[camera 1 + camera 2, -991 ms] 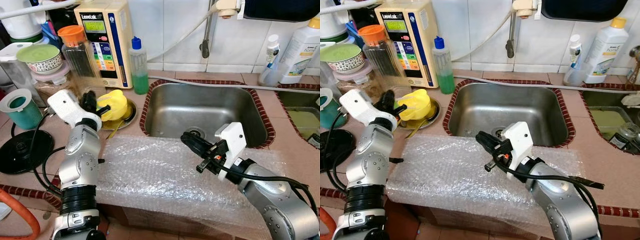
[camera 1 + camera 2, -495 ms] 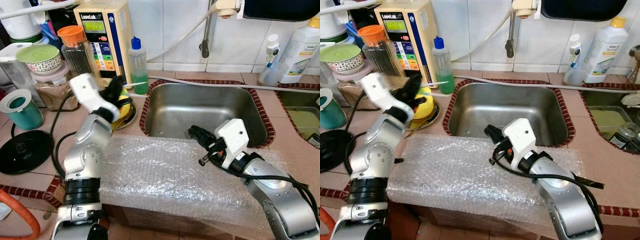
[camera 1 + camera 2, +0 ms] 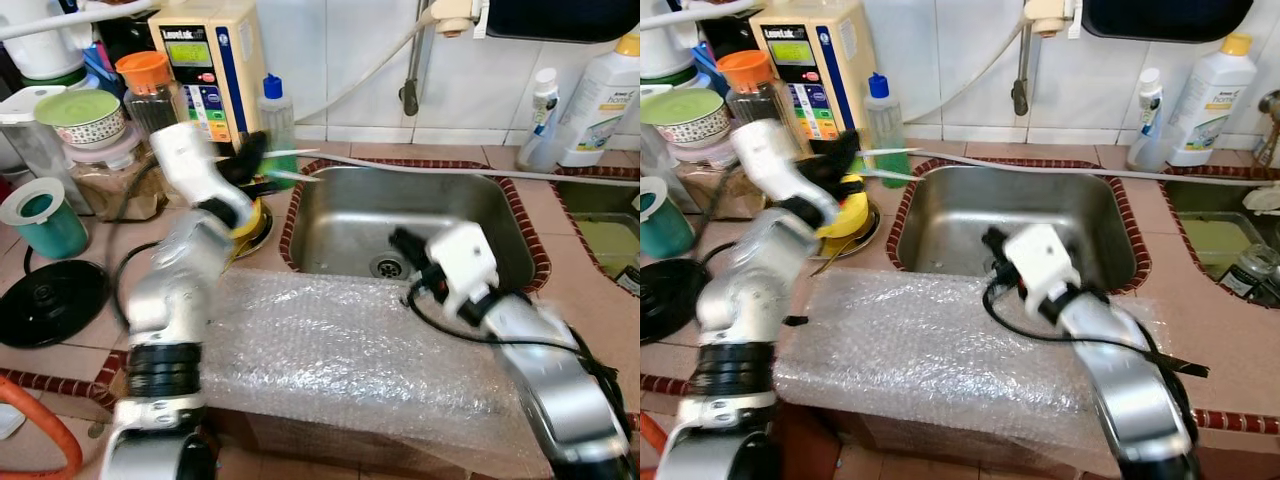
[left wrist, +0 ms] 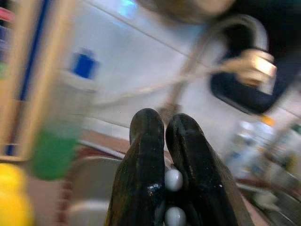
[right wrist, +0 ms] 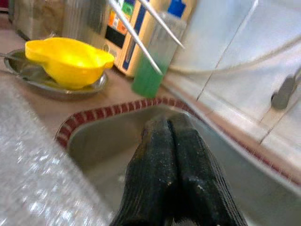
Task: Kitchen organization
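Now, through the left eye: sees the left gripper (image 3: 246,163) up by the left rim of the sink (image 3: 430,205), pinching two thin sticks (image 3: 292,165) poking out over the basin. Looks blurry.

Through the right eye: finds the right gripper (image 3: 992,243) low over the sink's front edge, just past the bubble wrap (image 3: 910,340).

Along the left wrist: shows black fingers (image 4: 146,150) pressed tight together.

Along the right wrist: shows fingers (image 5: 157,155) pressed together on nothing, and a yellow cup (image 5: 66,56) on its plate near the sink's corner.

Best to go slow, keep the pinch firm, and let go only low in the basin.
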Robot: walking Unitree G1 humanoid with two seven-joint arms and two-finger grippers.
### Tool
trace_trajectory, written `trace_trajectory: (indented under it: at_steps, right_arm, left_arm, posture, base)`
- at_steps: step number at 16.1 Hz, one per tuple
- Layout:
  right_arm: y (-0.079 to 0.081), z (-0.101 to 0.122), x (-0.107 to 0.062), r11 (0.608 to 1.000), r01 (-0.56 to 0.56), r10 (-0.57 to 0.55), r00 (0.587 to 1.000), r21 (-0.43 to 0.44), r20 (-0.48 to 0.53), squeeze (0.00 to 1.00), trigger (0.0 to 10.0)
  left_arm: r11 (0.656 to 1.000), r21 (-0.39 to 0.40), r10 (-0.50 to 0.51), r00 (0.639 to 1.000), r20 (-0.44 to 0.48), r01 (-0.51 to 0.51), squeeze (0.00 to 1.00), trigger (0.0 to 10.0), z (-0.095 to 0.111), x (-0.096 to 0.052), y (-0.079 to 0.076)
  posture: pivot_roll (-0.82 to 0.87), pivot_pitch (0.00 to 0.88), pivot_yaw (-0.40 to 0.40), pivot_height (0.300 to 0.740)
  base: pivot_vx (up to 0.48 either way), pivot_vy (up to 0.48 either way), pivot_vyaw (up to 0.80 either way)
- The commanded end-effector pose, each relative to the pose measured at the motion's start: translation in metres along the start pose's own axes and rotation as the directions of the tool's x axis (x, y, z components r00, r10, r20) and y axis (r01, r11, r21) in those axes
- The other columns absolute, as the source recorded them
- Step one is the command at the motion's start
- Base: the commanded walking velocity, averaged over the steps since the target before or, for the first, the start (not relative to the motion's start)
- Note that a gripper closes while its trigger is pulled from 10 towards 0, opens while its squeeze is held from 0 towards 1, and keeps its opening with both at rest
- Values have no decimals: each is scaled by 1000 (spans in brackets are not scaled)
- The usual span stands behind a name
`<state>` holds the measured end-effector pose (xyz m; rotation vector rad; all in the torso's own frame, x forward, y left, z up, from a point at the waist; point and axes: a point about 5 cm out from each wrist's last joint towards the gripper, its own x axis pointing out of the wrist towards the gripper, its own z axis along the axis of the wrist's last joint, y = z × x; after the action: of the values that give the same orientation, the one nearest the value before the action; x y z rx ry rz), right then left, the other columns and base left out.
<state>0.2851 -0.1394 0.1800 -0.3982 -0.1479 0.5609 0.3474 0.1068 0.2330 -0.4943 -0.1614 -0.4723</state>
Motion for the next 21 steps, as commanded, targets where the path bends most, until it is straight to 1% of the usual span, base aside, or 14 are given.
trace_trajectory:
  at_steps: [1, 3, 5, 6, 7, 8, 9, 11, 13, 15, 17, 19, 20, 21]
  right_arm:
    - [2, 0, 7, 997, -17, 18, 1000, -70, 9, 0, 10000]
    - [-1, 1, 11, 992, -16, 19, 1000, -124, 23, 0, 10000]
    - [-2, 0, 14, 982, -12, 18, 999, -188, 31, 0, 10000]
    - [-3, -1, 16, 983, -11, 18, 999, -184, 36, 0, 10000]
    - [-3, -2, 17, 984, -14, 21, 999, -180, 37, 0, 10000]
    - [0, -5, 20, 985, -36, 42, 999, -167, 29, 0, 10000]
    - [1, -6, 20, 986, -42, 48, 998, -163, 29, 0, 10000]
    - [3, -6, 20, 990, -49, 54, 998, -133, 38, 1000, 10000]
    - [-2, -2, 20, 990, -2, 12, 997, -143, 71, 1000, 10000]
    - [-5, 0, 18, 992, 6, 5, 996, -129, 84, 1000, 10000]
    - [3, -2, 12, 989, -87, 95, 993, -120, 64, 1000, 10000]
    - [5, -4, 9, 982, -130, 136, 990, -139, 38, 1000, 10000]
    - [8, -5, 5, 974, -180, 185, 983, -140, 20, 1000, 10000]
    - [8, -7, 3, 969, -199, 202, 979, -148, 5, 1000, 10000]
  left_arm:
    - [998, 13, -61, 997, -50, 62, 0, 0, -7, 2, -14]
    - [995, -15, -96, 991, -94, 95, 0, 0, -22, -3, -25]
    - [993, -24, -117, 986, -118, 115, 0, 0, -27, -6, -33]
    - [991, -37, -134, 982, -133, 130, 0, 0, -30, -7, -38]
    - [990, -37, -139, 981, -138, 135, 0, 0, -31, -7, -40]
    - [987, -37, -158, 976, -147, 155, 0, 0, -35, -6, -45]
    - [987, -30, -161, 976, -149, 158, 0, 0, -35, -6, -46]
    - [987, -35, -160, 976, -149, 157, 0, 0, -35, -5, -46]
    - [988, -31, -155, 976, -155, 152, 0, 0, -37, -5, -46]
    - [988, -20, -154, 975, -161, 153, 0, 0, -38, -6, -45]
    - [991, -1, -130, 982, -140, 131, 0, 0, -37, -4, -41]
    - [994, 6, -109, 986, -123, 111, 0, 0, -36, -3, -39]
    - [996, 19, -86, 991, -100, 89, 0, 0, -33, -3, -36]
    - [997, 21, -76, 992, -98, 79, 0, 0, -33, -3, -35]
  posture:
    - [-38, 0, 69, 740]
    - [-36, 0, 60, 740]
    - [-34, 0, 56, 740]
    - [-30, 0, 53, 740]
    - [-28, 0, 50, 740]
    - [-26, 0, 46, 740]
    - [-26, 0, 46, 740]
    - [-26, 0, 45, 740]
    - [-30, 0, 49, 740]
    - [-32, 0, 52, 740]
    - [-37, 0, 53, 740]
    - [-39, 0, 53, 740]
    - [-39, 0, 54, 740]
    - [-39, 0, 54, 740]
  base:
    - [0, 0, 0]
    - [0, 0, 0]
    - [0, 0, 0]
    - [0, 0, 0]
    - [0, 0, 0]
    - [0, 0, 0]
    - [0, 0, 0]
    - [0, 0, 0]
    - [0, 0, 0]
    - [0, 0, 0]
    - [0, 0, 0]
    - [0, 0, 0]
    - [0, 0, 0]
    - [0, 0, 0]
